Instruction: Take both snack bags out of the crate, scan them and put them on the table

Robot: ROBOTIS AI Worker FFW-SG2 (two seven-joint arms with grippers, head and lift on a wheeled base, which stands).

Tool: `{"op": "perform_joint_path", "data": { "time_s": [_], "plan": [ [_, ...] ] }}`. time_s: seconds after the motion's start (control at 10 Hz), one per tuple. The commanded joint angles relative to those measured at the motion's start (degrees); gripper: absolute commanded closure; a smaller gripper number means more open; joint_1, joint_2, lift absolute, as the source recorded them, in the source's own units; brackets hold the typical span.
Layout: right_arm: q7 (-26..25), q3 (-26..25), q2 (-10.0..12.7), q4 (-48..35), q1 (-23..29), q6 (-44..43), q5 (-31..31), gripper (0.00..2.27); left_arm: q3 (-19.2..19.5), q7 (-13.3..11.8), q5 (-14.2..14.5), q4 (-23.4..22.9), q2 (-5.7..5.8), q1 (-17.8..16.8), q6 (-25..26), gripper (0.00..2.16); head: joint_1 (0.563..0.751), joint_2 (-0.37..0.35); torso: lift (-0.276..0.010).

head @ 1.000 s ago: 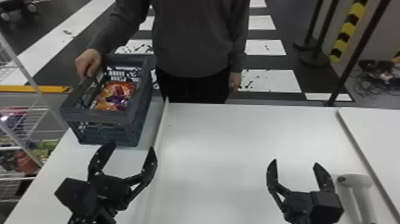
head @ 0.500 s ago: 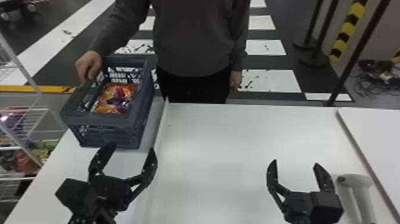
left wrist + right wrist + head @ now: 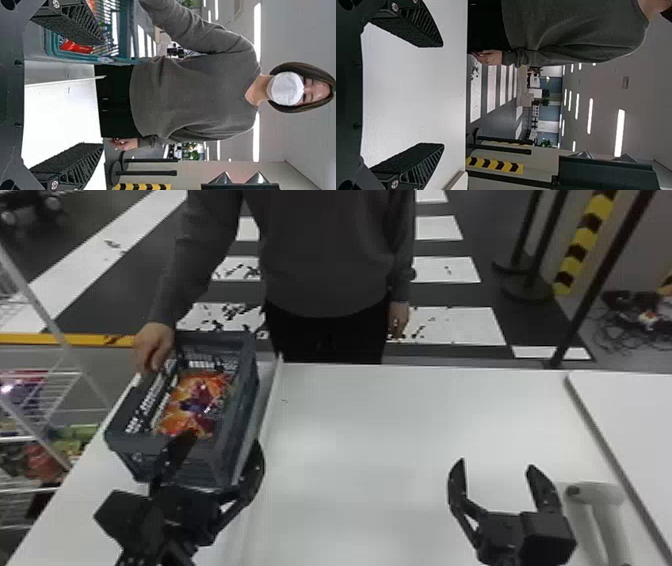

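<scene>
My left gripper [image 3: 220, 450] is open at the near end of the grey crate [image 3: 235, 440], its fingertips overlapping the crate's near wall in the head view. Orange and purple snack bags [image 3: 195, 405] lie inside the crate; how they overlap I cannot tell. A person's hand [image 3: 152, 345] holds the crate's left rim. In the left wrist view, the left gripper [image 3: 104, 93] has its fingers wide apart, with the crate [image 3: 130, 31] and a red bag [image 3: 75, 46] beyond one finger. My right gripper [image 3: 495, 465] stands open over the white table [image 3: 380, 430]; the right wrist view shows the right gripper [image 3: 443, 95] with nothing between its fingers.
A pale handheld scanner [image 3: 595, 495] is beside the right gripper at the table's right. A raised white strip [image 3: 272, 400] runs along the crate's right side. Wire shelves with goods [image 3: 45, 440] stand to the left, and a second white tabletop [image 3: 635, 405] adjoins at right.
The left gripper has stayed in place, short of the crate earlier and now at its near end. The crate has shifted slightly toward me under the person's hand. The right gripper has stayed in place.
</scene>
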Motion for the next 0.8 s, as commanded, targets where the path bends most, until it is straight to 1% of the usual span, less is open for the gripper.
{"op": "perform_joint_path", "data": {
  "time_s": [0.0, 0.5, 0.6, 0.7],
  "plan": [
    [0.0, 0.0, 0.1, 0.0, 0.0, 0.1, 0.0, 0.10, 0.0, 0.0, 0.0, 0.0, 0.00, 0.0, 0.0, 0.08, 0.695, 0.075, -0.092],
    [0.0, 0.0, 0.1, 0.1, 0.0, 0.3, 0.0, 0.10, -0.1, 0.1, 0.1, -0.5, 0.09, 0.1, -1.2, 0.08, 0.695, 0.074, -0.092],
    [0.0, 0.0, 0.1, 0.0, 0.0, 0.3, 0.0, 0.10, 0.4, 0.1, 0.4, -1.0, 0.18, 0.0, -1.2, 0.08, 0.695, 0.073, -0.092],
    [0.0, 0.0, 0.1, 0.1, 0.0, 0.3, 0.0, 0.10, 1.9, -1.4, 2.6, -1.3, 0.26, -0.2, -1.9, 0.08, 0.695, 0.074, -0.092]
  ]
}}
